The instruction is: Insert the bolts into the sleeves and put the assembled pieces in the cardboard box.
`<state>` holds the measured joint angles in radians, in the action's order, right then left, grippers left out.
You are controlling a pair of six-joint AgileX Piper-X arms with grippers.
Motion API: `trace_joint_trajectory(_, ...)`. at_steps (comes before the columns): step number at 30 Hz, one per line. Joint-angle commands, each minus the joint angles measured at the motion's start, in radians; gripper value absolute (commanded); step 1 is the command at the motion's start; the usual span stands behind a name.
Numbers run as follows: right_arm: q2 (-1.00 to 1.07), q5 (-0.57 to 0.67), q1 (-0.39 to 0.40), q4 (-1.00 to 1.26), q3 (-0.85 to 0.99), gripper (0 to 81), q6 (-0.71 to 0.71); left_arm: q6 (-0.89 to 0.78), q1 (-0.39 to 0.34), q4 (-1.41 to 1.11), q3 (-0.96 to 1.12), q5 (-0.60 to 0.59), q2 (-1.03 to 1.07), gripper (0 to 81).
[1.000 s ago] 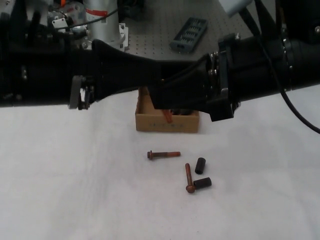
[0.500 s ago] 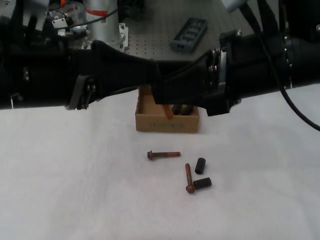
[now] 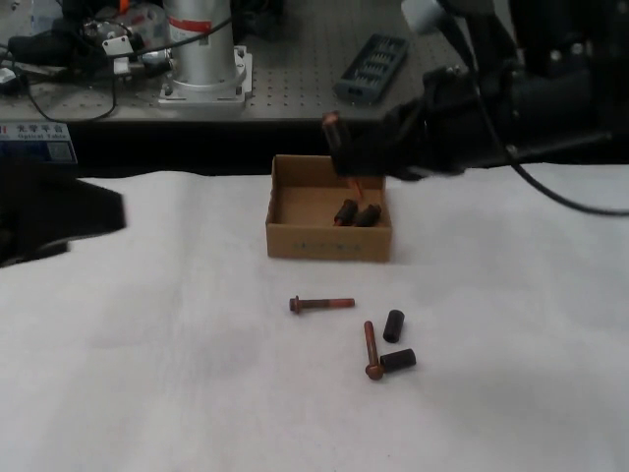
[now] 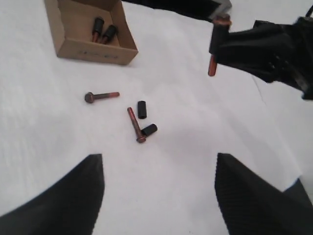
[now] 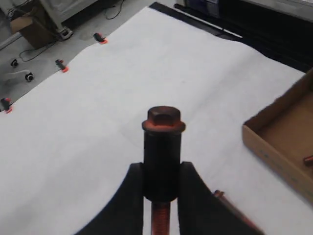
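Observation:
My right gripper [image 5: 162, 183] is shut on a black sleeve with a copper bolt [image 5: 163, 147] through it, head up. In the high view this assembled piece [image 3: 335, 140] hangs above the back rim of the cardboard box [image 3: 328, 241]. Two assembled pieces [image 3: 356, 212] lie in the box. On the white cloth in front of it lie two loose bolts [image 3: 321, 304] [image 3: 371, 349] and two loose sleeves [image 3: 393, 325] [image 3: 398, 360]. My left gripper [image 4: 159, 196] is open with nothing between its fingers, well above the cloth, with the loose parts [image 4: 139, 120] in front of it.
The left arm [image 3: 49, 221] sits at the bench's left edge. Behind the cloth stand a grey perforated board with a metal post [image 3: 201, 49] and a blue rack [image 3: 371, 65]. The white cloth [image 3: 177, 393] spreads wide around the parts.
Both arms have drawn apart from over the box: the left arm pulled back to the left, the right arm moved down and right with the bolt and sleeve. The box's inside now shows.

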<state>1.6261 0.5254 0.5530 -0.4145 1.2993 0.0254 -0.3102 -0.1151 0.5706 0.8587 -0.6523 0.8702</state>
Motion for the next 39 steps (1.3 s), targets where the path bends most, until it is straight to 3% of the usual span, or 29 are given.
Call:
trace_joint_trajectory(1, 0.074, 0.000, -0.024, 0.018, 0.077, 2.9, 0.039, 0.051, 0.046, 0.054, 0.005, 0.021, -0.106, 47.4)
trace_joint_trajectory(7, 0.395, 0.004, -0.052, 0.017, 0.374, 2.9, 0.209, 0.073, 0.062, 0.058, 0.005, 0.098, -0.197, 47.4)
trace_joint_trajectory(15, 0.701, -0.013, -0.052, -0.035, 0.702, 2.9, 0.389, 0.112, 0.062, 0.064, 0.005, 0.108, -0.215, 47.4)
trace_joint_trajectory(25, 0.769, -0.099, -0.052, -0.221, 0.769, 0.2, 0.306, 0.161, 0.062, 0.064, 0.005, 0.110, -0.215, 47.4)
trace_joint_trajectory(32, 0.769, -0.158, -0.050, -0.251, 0.769, 35.4, 0.295, 0.168, 0.062, 0.064, 0.005, 0.110, -0.215, 47.4)
trace_joint_trajectory(39, 0.763, -0.149, -0.050, -0.306, 0.802, 32.8, 0.287, 0.168, 0.062, 0.064, 0.005, 0.110, -0.215, 47.4)
